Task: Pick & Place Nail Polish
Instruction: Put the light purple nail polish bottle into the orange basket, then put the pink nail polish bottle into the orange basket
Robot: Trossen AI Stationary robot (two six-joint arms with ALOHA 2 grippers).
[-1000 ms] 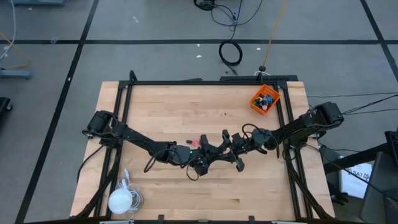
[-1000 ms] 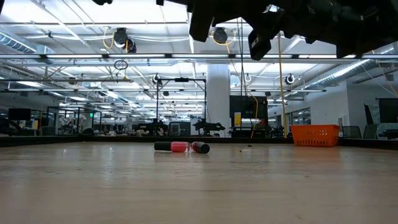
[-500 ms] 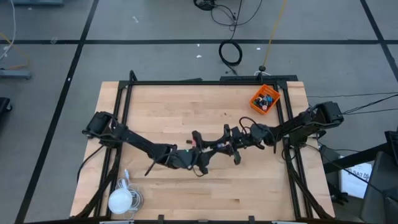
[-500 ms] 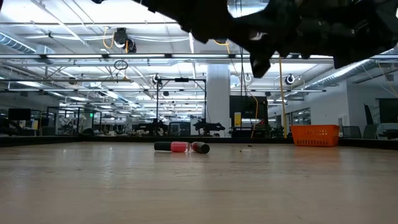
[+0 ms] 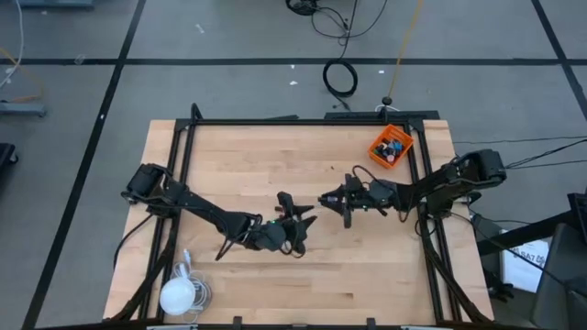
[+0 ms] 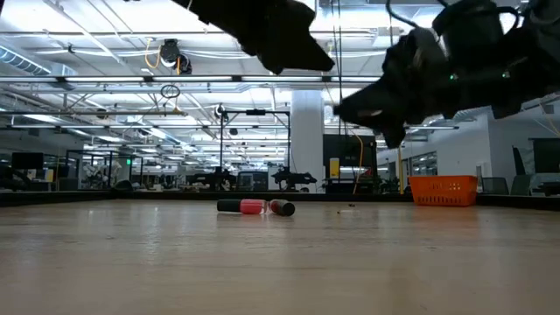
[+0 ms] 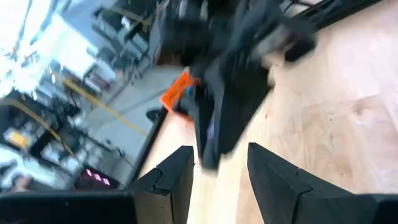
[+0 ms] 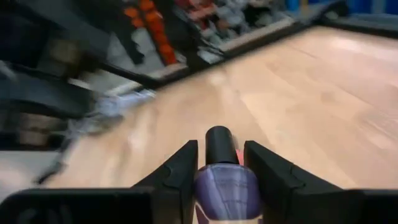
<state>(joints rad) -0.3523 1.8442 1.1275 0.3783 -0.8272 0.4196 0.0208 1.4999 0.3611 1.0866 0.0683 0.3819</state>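
The right gripper (image 8: 219, 163) is gripping a purple nail polish bottle (image 8: 227, 186) between its fingers, above the table (image 5: 229, 156). Just beside it, the left gripper (image 7: 217, 171) is hanging parted and empty.

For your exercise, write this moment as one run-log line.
right gripper: shut on purple nail polish bottle, above table | left gripper: open, empty, mid-table | two bottles: lying on table | orange bin: far right corner
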